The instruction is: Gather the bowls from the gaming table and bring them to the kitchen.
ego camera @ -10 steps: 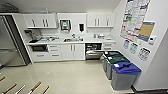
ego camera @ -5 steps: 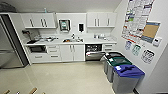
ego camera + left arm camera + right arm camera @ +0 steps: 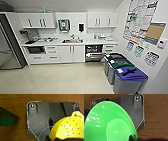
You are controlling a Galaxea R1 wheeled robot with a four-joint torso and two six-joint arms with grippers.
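Your head camera sits high, facing forward and down across pale floor at the kitchen point(image 3: 71, 47), some way off, bins point(image 3: 122, 72) near on the right. Your left wrist camera looks close onto a yellow bowl point(image 3: 68, 128); your right wrist camera close onto a green bowl point(image 3: 110, 122). Both wrist views share the brown wood-grain backdrop point(image 3: 13, 130).

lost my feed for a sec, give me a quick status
Left pincer carrying the yellow bowl, right pincer the green bowl. Kitchen ahead across bare floor. Three bins along the right wall, off the direct line.
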